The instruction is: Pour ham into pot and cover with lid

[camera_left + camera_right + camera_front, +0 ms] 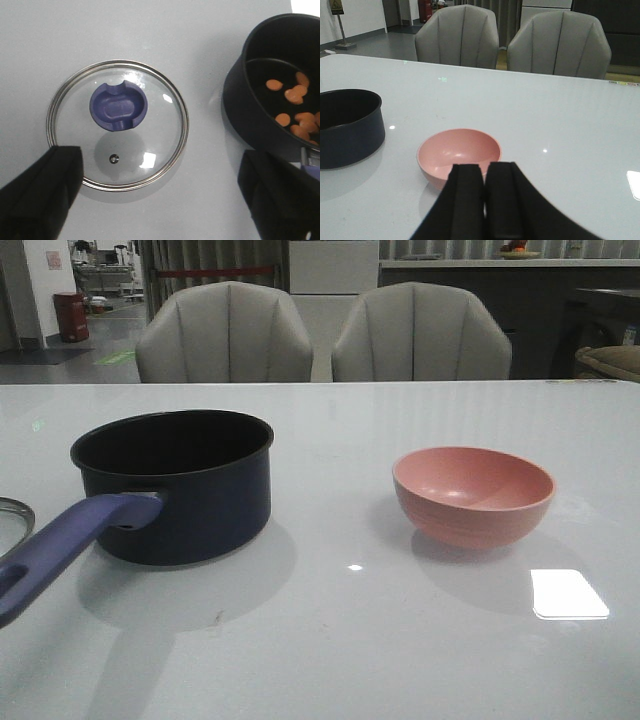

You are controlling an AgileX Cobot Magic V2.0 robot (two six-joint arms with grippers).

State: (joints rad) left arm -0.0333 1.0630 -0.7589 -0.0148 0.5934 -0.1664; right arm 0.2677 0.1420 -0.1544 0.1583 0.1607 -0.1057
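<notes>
The dark navy pot point(175, 485) stands on the table's left with its purple-blue handle point(60, 545) toward the front left. In the left wrist view several orange-pink ham chunks point(295, 107) lie inside the pot point(260, 110). The glass lid point(117, 125) with its dark blue knob point(118, 106) lies flat on the table beside the pot; only its rim point(12, 515) shows in the front view. My left gripper point(160, 195) is open above the lid's near edge, holding nothing. My right gripper point(485, 172) is shut and empty, well back from the pink bowl point(459, 155).
The pink bowl point(473, 495) stands empty on the table's right. Two grey chairs point(225, 335) stand behind the white table's point(350, 640) far edge.
</notes>
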